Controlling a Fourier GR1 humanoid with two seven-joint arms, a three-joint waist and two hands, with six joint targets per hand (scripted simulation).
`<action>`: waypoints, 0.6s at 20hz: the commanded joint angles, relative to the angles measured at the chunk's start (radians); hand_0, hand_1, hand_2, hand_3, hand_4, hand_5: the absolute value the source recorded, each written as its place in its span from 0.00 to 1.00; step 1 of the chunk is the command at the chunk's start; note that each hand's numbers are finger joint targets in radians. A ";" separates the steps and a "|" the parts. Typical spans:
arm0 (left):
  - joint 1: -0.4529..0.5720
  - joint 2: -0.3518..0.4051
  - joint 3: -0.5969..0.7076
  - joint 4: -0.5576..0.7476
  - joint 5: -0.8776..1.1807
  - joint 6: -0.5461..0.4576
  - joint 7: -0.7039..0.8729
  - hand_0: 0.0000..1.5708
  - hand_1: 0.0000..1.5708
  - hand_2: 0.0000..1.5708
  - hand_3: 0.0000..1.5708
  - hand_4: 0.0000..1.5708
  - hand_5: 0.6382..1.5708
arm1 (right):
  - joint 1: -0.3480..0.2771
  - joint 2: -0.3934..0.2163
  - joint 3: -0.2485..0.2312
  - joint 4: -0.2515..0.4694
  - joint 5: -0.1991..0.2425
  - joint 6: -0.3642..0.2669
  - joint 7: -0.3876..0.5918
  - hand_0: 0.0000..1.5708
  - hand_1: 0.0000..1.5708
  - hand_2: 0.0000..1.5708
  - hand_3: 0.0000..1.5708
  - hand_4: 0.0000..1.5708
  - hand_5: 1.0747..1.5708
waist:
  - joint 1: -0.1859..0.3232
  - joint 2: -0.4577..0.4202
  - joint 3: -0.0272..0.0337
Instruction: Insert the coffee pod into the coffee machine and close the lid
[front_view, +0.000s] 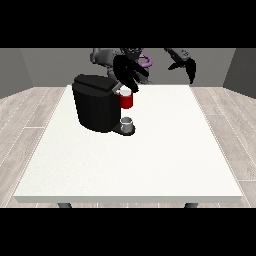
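You're seeing the hand at the view's left hanging over the coffee machine, fingers spread downward, holding nothing visible; the hand at the view's right is hovering, fingers drooping relaxed.

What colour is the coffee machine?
Black. The coffee machine shows best in the front view.

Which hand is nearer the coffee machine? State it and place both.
Right hand: the hand at the view's left hangs just above the coffee machine, by its red thing. The hand at the view's right is far off.
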 joint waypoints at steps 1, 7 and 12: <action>-0.052 -0.006 -0.018 0.000 0.001 -0.014 0.006 0.00 0.00 0.00 0.00 0.13 1.00 | -0.126 0.091 0.051 -0.066 -0.038 0.008 -0.122 0.00 0.00 0.00 0.00 0.00 1.00 | 0.115 0.035 -0.0467; -0.123 -0.015 -0.015 -0.016 -0.012 0.021 0.046 0.00 0.00 0.00 0.00 0.19 1.00 | -0.212 0.139 0.044 0.010 -0.059 -0.004 -0.238 0.00 0.00 0.00 0.00 0.00 1.00 | 0.093 0.108 -0.0481; -0.055 -0.020 -0.055 -0.105 0.017 -0.032 0.078 0.00 0.00 0.00 0.00 0.21 1.00 | -0.189 0.143 0.021 0.121 -0.064 0.001 -0.347 0.00 0.00 0.00 0.00 0.06 1.00 | 0.120 0.066 -0.0479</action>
